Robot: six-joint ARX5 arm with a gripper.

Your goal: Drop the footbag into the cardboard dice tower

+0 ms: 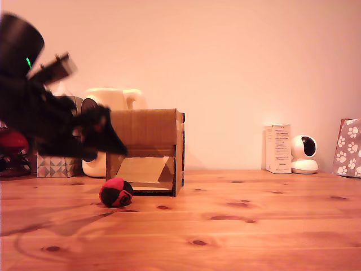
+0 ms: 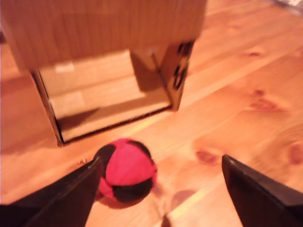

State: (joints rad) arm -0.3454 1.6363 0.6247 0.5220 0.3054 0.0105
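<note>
Between the two dark fingers of the black gripper (image 2: 161, 189) we see open space in the wrist view: the jaws stand wide apart and hold nothing. One finger (image 2: 71, 198) only appears there almost against the small soft footbag of red and black panels (image 2: 127, 169); the other finger (image 2: 265, 196) is well apart from it. The ball therefore appears off-centre, on the table below the fingers, and we judge that the coming move turns on shifting the gripper sideways toward the ball before closing on it.

In the exterior view the gripper (image 1: 110, 141) hangs above the wooden table (image 1: 254, 226), up and toward that view's left of the footbag (image 1: 116, 192). The ball rests on the table just in front of the brown corrugated cardboard dice tower (image 1: 148, 151), beside the near corner of its front opening, close to the box but, as far as we can tell, not touching it. Being round, the ball offers no long axis to align with.

The slanted cardboard ramp (image 1: 142, 169) shows inside the lower opening. The top of the tower, where we suppose the ball must enter, is not visible as an opening in either view. The arm is motion-blurred in the exterior view, so its fingertips are hard to make out there. The wrist view cuts off the tower's upper part.
</note>
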